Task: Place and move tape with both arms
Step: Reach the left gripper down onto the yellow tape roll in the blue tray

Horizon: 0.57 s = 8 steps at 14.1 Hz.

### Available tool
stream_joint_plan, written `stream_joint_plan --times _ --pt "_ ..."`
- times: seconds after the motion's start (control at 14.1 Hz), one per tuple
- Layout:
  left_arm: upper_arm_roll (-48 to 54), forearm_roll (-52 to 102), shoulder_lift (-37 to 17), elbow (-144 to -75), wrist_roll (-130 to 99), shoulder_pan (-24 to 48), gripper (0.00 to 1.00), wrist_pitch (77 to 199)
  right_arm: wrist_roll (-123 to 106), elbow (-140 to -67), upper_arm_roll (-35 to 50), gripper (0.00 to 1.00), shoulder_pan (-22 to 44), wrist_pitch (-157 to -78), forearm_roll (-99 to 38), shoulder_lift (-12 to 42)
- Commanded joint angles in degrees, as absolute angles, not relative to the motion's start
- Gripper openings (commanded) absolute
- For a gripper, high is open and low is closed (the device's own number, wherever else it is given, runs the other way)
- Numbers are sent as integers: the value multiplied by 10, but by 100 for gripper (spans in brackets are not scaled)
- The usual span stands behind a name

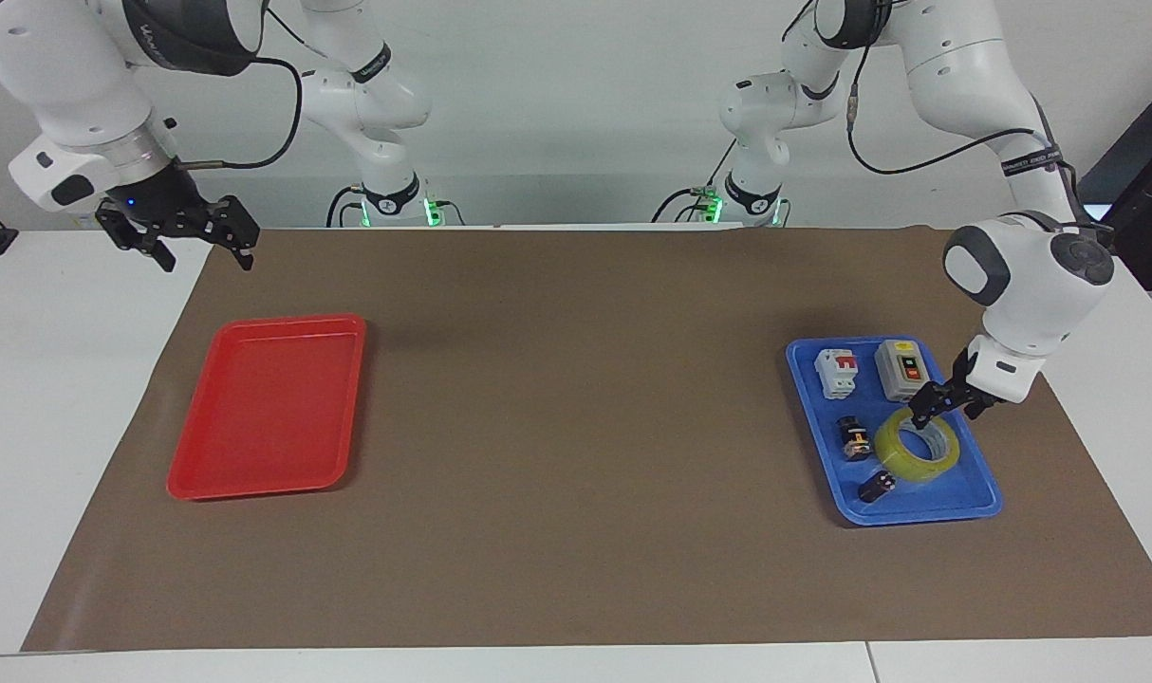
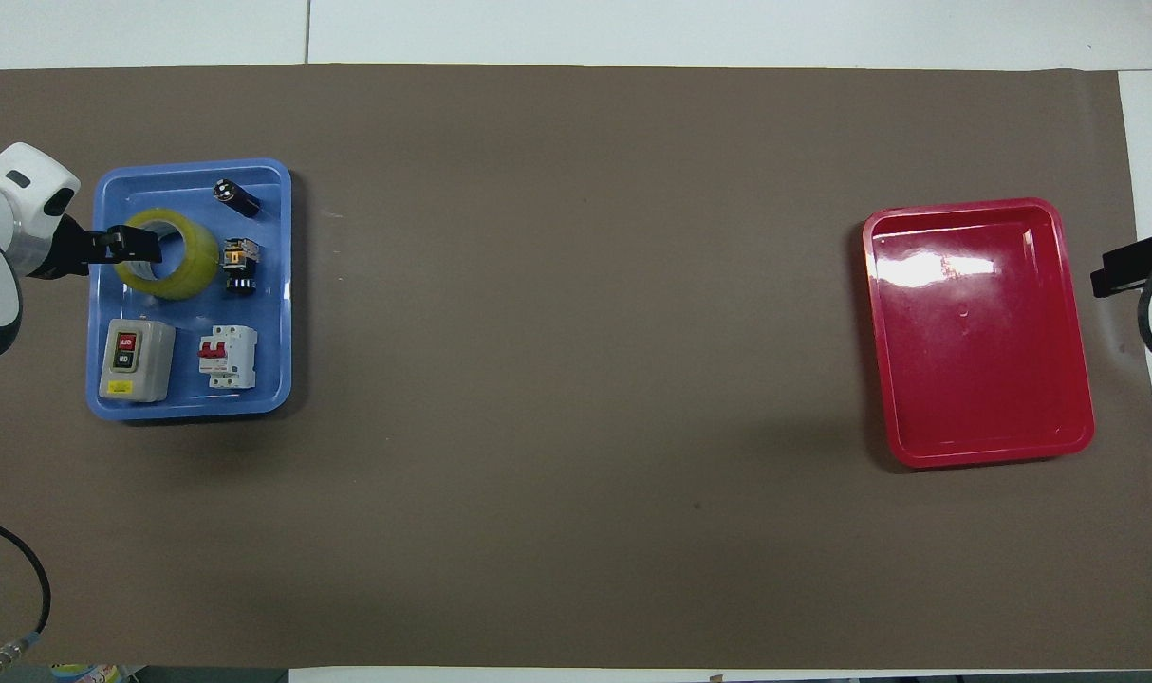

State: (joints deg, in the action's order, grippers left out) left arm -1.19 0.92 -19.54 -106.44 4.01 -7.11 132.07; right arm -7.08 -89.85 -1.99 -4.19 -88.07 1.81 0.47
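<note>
Tape [image 1: 919,446] sits under our spread left gripper [image 1: 937,406], seemingly untouched; we should straddle its wall squarely before closing.

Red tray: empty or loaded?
Empty. The red tray shows only bare glossy floor in both views; the tape sits in the blue tray.

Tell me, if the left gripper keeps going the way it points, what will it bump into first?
Most likely the tape. The left gripper, open, points down over the roll's rim in the blue tray. Whether it already touches the roll is hard to tell.
</note>
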Motion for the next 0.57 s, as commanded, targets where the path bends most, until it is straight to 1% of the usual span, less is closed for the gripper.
stream_joint_plan --times 0.0,0.21,0.28,0.36,0.43,0.5 --pt "-9 2 -207 -1083 40 -76 100 1346 -65 -909 -16 100 -48 -882 11 -5" --pt "-9 2 -210 -1096 40 -78 100 1367 -65 -909 -16 100 -47 -882 11 -5" --pt "-9 2 -209 -1108 40 -79 94 1378 -65 -909 -16 100 -47 -882 11 -6" --pt "-9 2 -207 -1115 37 -81 78 1386 -65 -909 -16 100 -47 -882 11 -6" --pt "-9 2 -207 -1116 21 -80 24 1388 -65 -909 -16 100 -47 -881 11 -6" --pt "-9 2 -207 -1117 8 -80 0 1389 -64 -909 -17 100 -49 -881 11 -6"
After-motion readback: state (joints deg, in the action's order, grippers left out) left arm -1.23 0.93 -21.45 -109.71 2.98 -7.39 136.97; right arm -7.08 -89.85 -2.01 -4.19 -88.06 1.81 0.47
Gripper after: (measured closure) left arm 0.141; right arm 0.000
